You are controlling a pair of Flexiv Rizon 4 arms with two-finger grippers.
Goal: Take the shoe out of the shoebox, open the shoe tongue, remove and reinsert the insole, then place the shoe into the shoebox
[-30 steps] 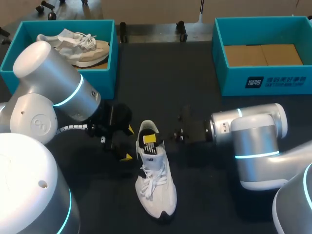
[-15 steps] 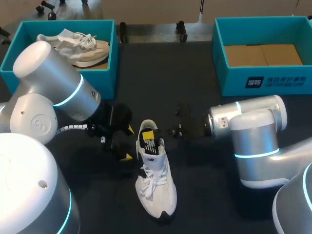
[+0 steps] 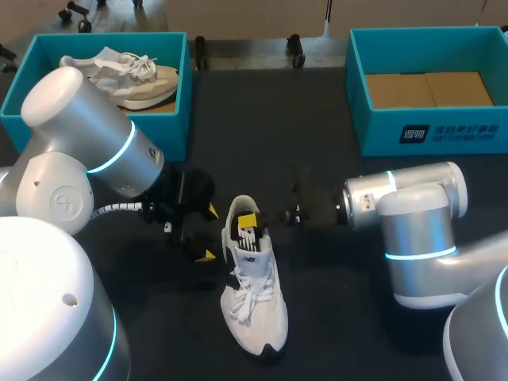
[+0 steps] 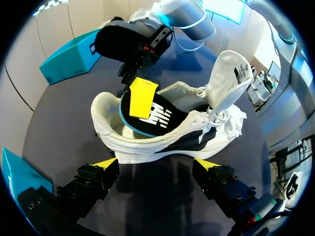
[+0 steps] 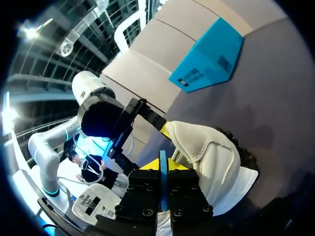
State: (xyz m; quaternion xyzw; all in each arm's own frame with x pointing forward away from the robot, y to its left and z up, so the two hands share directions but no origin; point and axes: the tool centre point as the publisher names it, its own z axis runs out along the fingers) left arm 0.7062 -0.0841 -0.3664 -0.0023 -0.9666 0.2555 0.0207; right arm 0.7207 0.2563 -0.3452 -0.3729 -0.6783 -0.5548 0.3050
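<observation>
The shoe [image 3: 250, 278] lies on the table [image 3: 317, 143] with its heel away from me, so the right gripper [image 3: 248, 221], clamped on the insole [image 4: 160, 115] at the heel opening, is slightly farther away than the left gripper [image 3: 210, 232], spread wide beside the shoe's flank
</observation>
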